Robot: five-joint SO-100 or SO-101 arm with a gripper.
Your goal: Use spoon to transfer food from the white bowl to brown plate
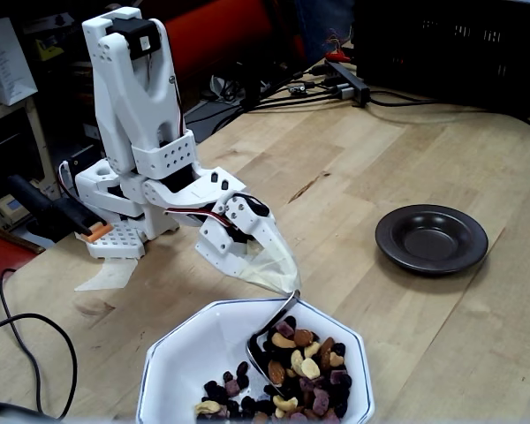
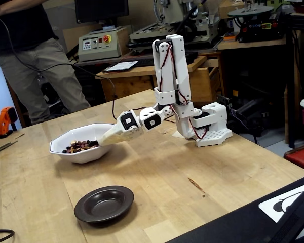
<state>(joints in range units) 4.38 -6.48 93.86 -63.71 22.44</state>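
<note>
The white bowl (image 1: 163, 358) sits at the bottom edge of a fixed view, with the food (image 1: 305, 367) heaped on its right side. My gripper (image 1: 287, 284) hangs just over the bowl's far rim, shut on the spoon (image 1: 274, 320). The spoon's handle slants down to the left and its tip is buried in the food. The brown plate (image 1: 431, 238) lies bare to the right, well apart from the bowl. In another fixed view, the gripper (image 2: 105, 142) reaches left into the white bowl (image 2: 81, 153), the food (image 2: 78, 148) shows above its rim, and the brown plate (image 2: 104, 203) lies nearer the camera.
The arm's white base (image 1: 115, 221) stands at the table's left edge, with black cables (image 1: 22, 353) beside it. A power strip and wires (image 1: 340, 79) lie at the back. A person (image 2: 25, 55) stands behind the table and an orange tool (image 2: 6, 120) lies at far left.
</note>
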